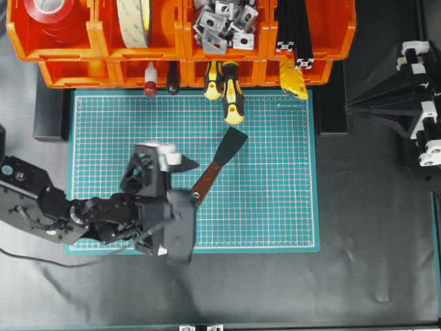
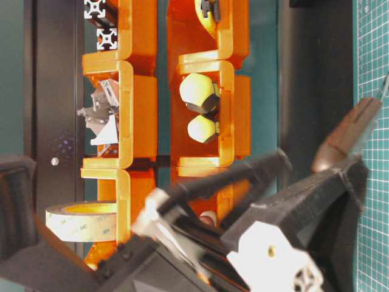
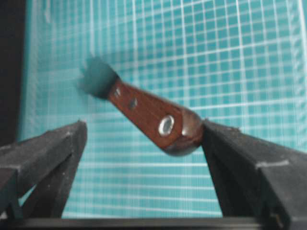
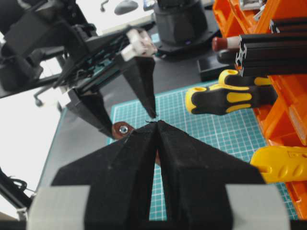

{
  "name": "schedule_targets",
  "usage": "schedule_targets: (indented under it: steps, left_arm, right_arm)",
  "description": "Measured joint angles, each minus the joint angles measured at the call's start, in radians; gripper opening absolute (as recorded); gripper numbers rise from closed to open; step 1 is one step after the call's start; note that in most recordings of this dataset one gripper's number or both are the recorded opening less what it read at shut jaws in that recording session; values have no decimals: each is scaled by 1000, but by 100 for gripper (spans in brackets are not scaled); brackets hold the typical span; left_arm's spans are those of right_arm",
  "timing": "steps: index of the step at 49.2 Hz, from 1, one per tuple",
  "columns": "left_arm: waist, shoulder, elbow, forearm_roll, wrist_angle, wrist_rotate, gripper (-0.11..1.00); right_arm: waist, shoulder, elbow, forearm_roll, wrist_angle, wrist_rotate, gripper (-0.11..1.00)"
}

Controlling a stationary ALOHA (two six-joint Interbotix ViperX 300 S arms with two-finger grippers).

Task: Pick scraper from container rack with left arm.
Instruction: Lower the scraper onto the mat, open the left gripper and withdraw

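The scraper (image 1: 219, 164) is in the air above the green cutting mat (image 1: 275, 200), out of the orange container rack (image 1: 96, 49), with its dark blade toward the rack. Its reddish-brown handle (image 3: 153, 117) with the metal-ringed hole sits between the fingers of my left gripper (image 1: 195, 183). The jaws are wide open. The handle's end touches the right finger (image 3: 240, 158), and the left finger (image 3: 53, 153) is well apart from it. The handle also shows in the table-level view (image 2: 346, 134). My right gripper (image 4: 157, 122) is shut and empty, off the mat at the right (image 1: 351, 107).
Yellow-and-black screwdrivers (image 1: 231, 93) and a red-knobbed tool (image 1: 149, 83) stick out of the lower bins over the mat's far edge. The upper bins hold tape rolls (image 1: 134, 21), metal brackets (image 1: 224, 24) and black extrusions (image 1: 296, 34). A yellow tool (image 1: 293, 81) hangs at the lower right bin.
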Motion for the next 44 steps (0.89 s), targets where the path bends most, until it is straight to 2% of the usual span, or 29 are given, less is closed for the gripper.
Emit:
schedule_targets:
  steps: [4,7,10,17,23,29,36,44]
  left_arm:
    - [-3,-15,34,-2,-15,-189,91]
    - [-5,-32,61,0,-34,-281,91]
    - [-6,-44,86,0,-54,-339,91]
    - [-17,-78,141,-2,-95,-411,91]
    - [-18,-107,172,0,-133,-451,91]
    - [-32,-169,209,-2,-138,-454,91]
    - [-78,-293,264,0,-147,-416,91]
    - [-163,-503,334,0,-152,-380,91]
  right_arm:
    - [0,2,0,0,0,0,1]
    - [0,2,0,0,0,0,1]
    - [-2,2,0,0,0,0,1]
    - [-5,3,0,0,0,0,1]
    - [-5,3,0,0,0,0,1]
    - [-5,2,0,-2,5,0,1]
    - [-5,-8,0,0,23,0,1]
    - [-5,-14,0,0,40,0,1]
